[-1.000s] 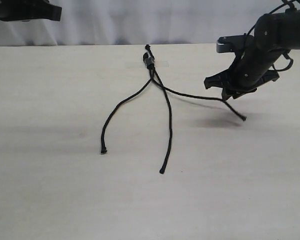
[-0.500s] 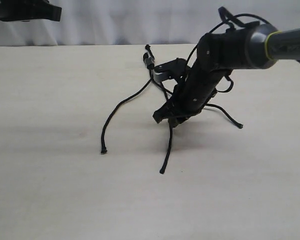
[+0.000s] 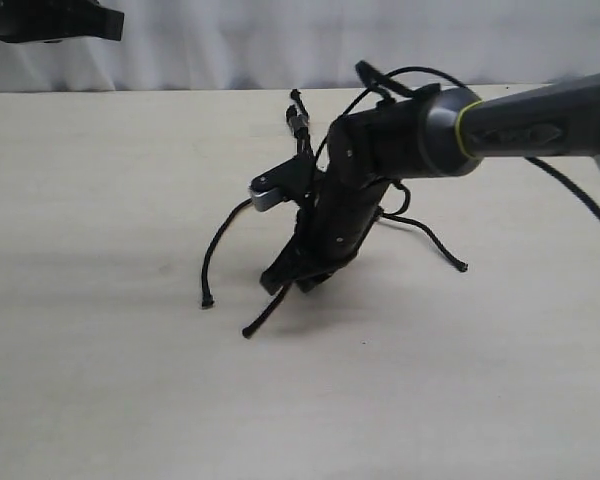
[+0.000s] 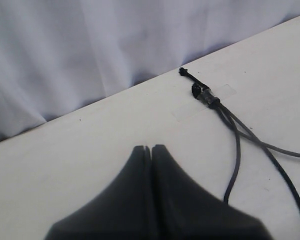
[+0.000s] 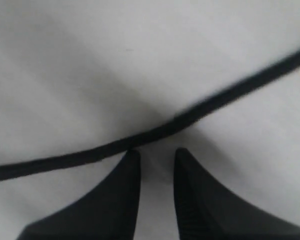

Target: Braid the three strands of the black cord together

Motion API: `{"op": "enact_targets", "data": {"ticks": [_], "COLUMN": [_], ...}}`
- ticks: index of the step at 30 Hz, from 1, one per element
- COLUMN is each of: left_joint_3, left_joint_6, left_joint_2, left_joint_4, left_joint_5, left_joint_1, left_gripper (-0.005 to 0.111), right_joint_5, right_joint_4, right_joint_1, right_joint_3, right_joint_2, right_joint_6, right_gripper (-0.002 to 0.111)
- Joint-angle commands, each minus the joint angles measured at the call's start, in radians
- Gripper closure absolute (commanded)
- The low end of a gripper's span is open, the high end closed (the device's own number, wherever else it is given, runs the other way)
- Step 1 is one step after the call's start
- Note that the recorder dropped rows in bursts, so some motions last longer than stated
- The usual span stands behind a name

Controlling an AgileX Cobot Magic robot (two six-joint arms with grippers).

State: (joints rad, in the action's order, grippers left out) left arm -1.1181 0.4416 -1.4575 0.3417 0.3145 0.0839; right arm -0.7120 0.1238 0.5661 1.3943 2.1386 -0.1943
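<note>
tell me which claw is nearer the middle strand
Right. The right claw is down at the middle strand, tips right beside it; the left claw hangs well away, off to the left.

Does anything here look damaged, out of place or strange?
Nothing stands out. The black cord is fixed under the clear tape, and the three strands fan out whole, unbraided. The right gripper is low over the middle strand.

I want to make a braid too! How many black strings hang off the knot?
3: left strand curving left, middle strand partly hidden under the right gripper, right strand trailing right.
</note>
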Motion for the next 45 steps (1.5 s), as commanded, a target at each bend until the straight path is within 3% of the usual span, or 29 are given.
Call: {"op": "enact_targets", "data": {"ticks": [1,6,14,19,23,26,29,37,45], "left_joint_3": [0.010,0.010,0.010,0.010,0.010,-0.001,-0.012,-0.019,-0.162], "left_joint_6": [0.000,0.000,0.000,0.014,0.026,0.028,0.028,0.035,0.033], "left_joint_2": [0.001,0.001,0.001,0.000,-0.036,-0.095,-0.166,-0.378,-0.581], "left_joint_4": [0.011,0.012,0.025,0.041,0.037,0.037,0.037,0.027,0.011], "left_joint_5": [0.000,0.017,0.069,0.111,0.116,0.111,0.109,0.004,0.145], "left_joint_1": [0.004,0.004,0.013,0.105,0.214,0.273,0.304,0.408,0.432], "left_gripper": [0.107,0.107,0.107,0.106,0.092,0.076,0.068,0.067,0.067], "right_joint_5": [-0.028,-0.067,-0.049,-0.049,-0.041,-0.039,-0.018,-0.018,-0.018], "right_joint_4": [-0.006,-0.049,-0.193,-0.255,-0.235,-0.196,-0.201,-0.199,-0.202], "right_joint_1": [0.065,0.046,-0.118,-0.216,-0.280,-0.308,-0.317,-0.360,-0.369], "right_joint_3": [0.026,0.070,0.070,0.066,0.066,0.066,0.066,0.068,0.068], "right_joint_2": [0.003,-0.059,-0.115,-0.097,-0.083,-0.065,-0.042,-0.034,-0.034], "right_joint_6": [-0.018,0.010,0.231,0.293,0.263,0.194,0.171,0.171,0.169], "right_gripper": [0.085,0.085,0.081,0.059,0.047,0.047,0.047,0.047,0.047]}}
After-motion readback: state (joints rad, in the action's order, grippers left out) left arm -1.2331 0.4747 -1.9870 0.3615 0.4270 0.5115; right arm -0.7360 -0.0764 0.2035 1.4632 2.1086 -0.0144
